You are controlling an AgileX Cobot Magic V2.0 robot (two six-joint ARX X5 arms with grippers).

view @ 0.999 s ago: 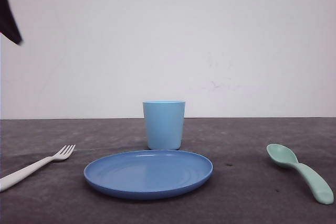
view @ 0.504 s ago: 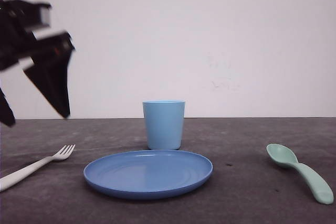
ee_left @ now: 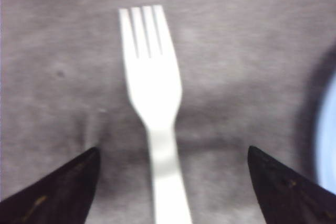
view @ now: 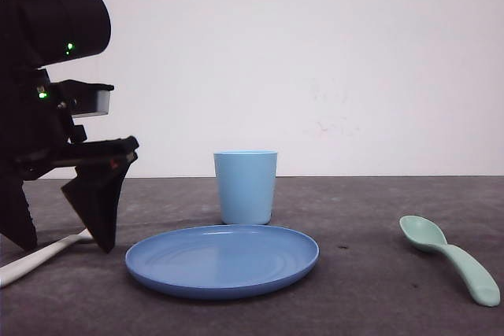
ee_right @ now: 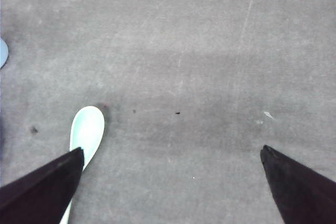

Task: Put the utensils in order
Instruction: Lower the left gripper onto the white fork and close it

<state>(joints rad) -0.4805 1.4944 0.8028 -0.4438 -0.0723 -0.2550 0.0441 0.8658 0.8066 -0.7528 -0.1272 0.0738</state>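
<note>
Left gripper (view: pixel 63 245) hovers over the white fork (ee_left: pixel 155 108) near the table's (view: pixel 370 289) left edge, fingers spread astride it. Right gripper (ee_right: pixel 170 153) fingers are spread beside the mint-green spoon (ee_right: pixel 86 132).

Black left arm (view: pixel 47 116) with green lights, a cylindrical housing and pointed tool fingers (view: pixel 98 202).

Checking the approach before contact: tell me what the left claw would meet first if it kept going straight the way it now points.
Probably the slim white plastic fork. The left claw is open, its two dark fingers either side of the fork's handle on the grey table. How much gap remains is unclear.
</note>
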